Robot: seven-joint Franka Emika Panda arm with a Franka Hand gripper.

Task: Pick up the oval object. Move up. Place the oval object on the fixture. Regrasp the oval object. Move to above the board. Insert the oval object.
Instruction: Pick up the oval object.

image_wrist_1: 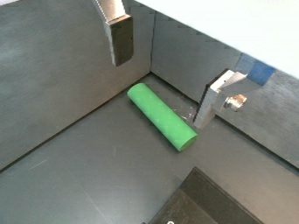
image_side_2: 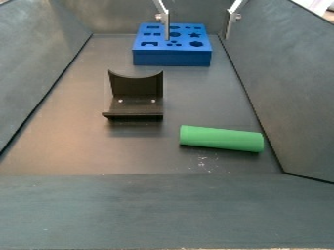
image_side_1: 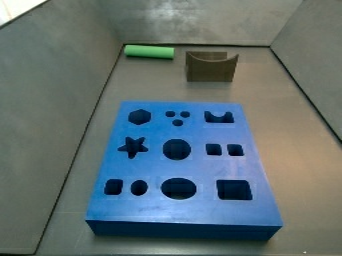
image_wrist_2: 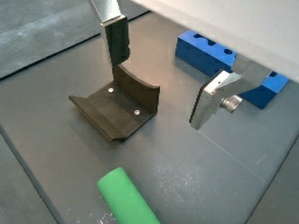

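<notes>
The oval object (image_side_2: 222, 139) is a green rod lying flat on the dark floor close to a side wall; it also shows in both wrist views (image_wrist_1: 162, 115) (image_wrist_2: 128, 199) and far back in a side view (image_side_1: 150, 51). The fixture (image_side_2: 135, 96) (image_wrist_2: 117, 109) (image_side_1: 210, 65) stands beside it with its notch empty. The blue board (image_side_1: 181, 165) (image_side_2: 173, 44) (image_wrist_2: 228, 66) lies further along the floor, its holes unfilled. My gripper (image_wrist_1: 170, 74) (image_wrist_2: 163, 74) hangs open well above the floor with nothing between its fingers (image_wrist_1: 121, 39); only its fingertips show at the upper edge of a side view (image_side_2: 198, 10).
Grey walls (image_side_1: 80, 60) enclose the floor on all sides. The peg lies near the corner where a wall (image_wrist_1: 187, 52) meets the floor. Bare floor (image_side_2: 131, 146) separates the fixture, the peg and the board.
</notes>
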